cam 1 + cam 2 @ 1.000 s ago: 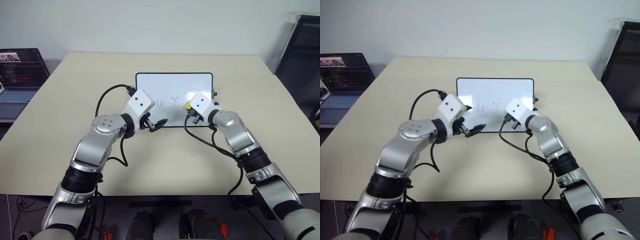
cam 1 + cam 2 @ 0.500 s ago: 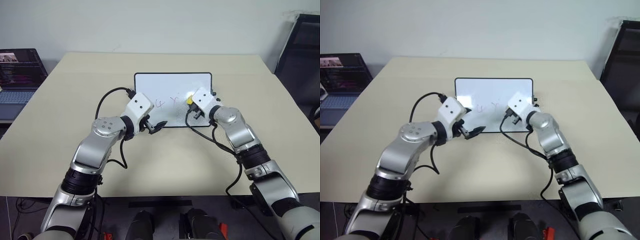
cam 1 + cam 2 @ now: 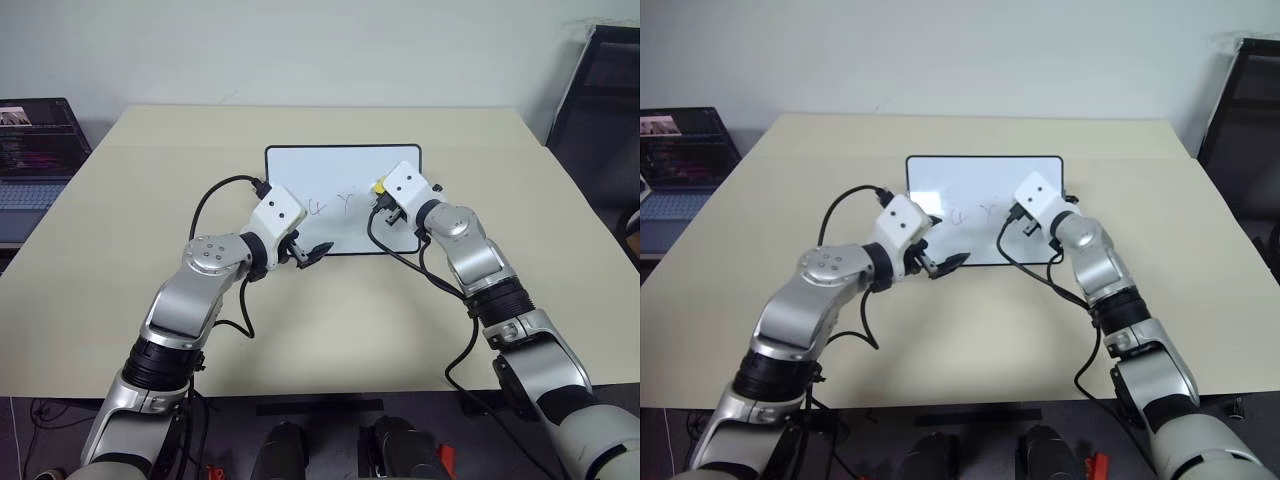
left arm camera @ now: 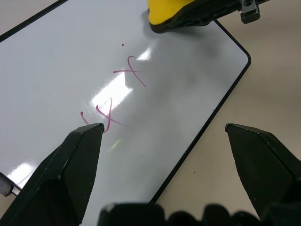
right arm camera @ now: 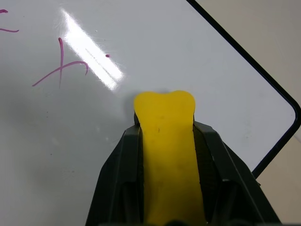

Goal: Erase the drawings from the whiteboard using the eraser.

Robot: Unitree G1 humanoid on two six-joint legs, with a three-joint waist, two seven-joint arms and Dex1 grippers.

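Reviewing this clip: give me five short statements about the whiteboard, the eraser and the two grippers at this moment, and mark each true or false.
1. The right gripper is shut on the yellow eraser. True.
2. The whiteboard has been wiped clean. False: the drawings are on it, thin strokes near the middle.
3. The left gripper holds the eraser. False: its fingers stand open with nothing between them, over the board's near edge.
4. The eraser sits toward the board's right side, beside the drawings rather than on them. True.
5. The whiteboard stands upright against the wall. False: it lies flat on the table.
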